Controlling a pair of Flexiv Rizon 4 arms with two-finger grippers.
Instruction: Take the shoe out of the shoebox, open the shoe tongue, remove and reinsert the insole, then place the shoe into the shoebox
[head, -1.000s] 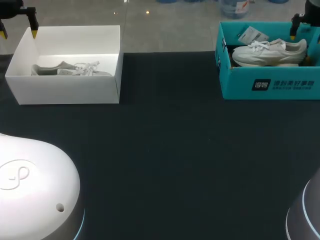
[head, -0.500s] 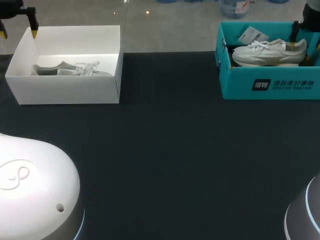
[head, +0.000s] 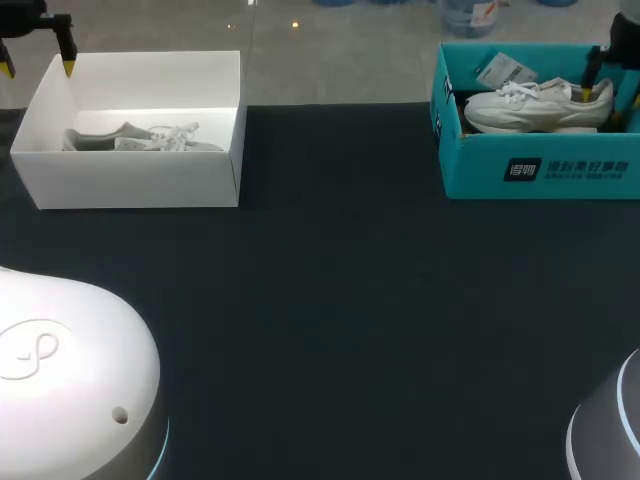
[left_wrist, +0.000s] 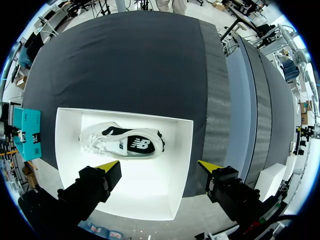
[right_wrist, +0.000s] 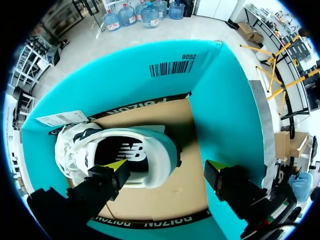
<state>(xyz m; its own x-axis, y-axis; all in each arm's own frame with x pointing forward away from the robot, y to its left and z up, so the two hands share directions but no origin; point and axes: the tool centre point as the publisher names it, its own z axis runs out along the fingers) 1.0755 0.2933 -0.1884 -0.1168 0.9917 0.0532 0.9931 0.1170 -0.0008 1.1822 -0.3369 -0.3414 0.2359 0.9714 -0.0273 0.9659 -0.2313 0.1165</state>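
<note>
A white shoe (head: 535, 105) stands upright in the teal shoebox (head: 540, 170) at the far right. My right gripper (head: 612, 93) hangs open over the shoe's heel end. In the right wrist view the right gripper (right_wrist: 166, 165) has one yellow tip above the shoe (right_wrist: 125, 150) by its opening, and the other near the teal shoebox wall (right_wrist: 225, 105); neither touches. A second pale shoe (head: 145, 138) lies in the white box (head: 140, 185) at the far left. My left gripper (head: 38, 68) stands open high above that box's back left corner, empty, as the left gripper (left_wrist: 158, 166) also shows over the shoe (left_wrist: 122, 142).
A white paper tag (head: 505, 70) leans in the teal box behind the shoe, and the tag (right_wrist: 62, 118) also shows by the toe in the right wrist view. Dark cloth (head: 340, 300) covers the table between the boxes. My arms' white bases sit at the near corners.
My right gripper has come down into the teal box towards the shoe's heel, still open. The left arm and both shoes have stayed still.
</note>
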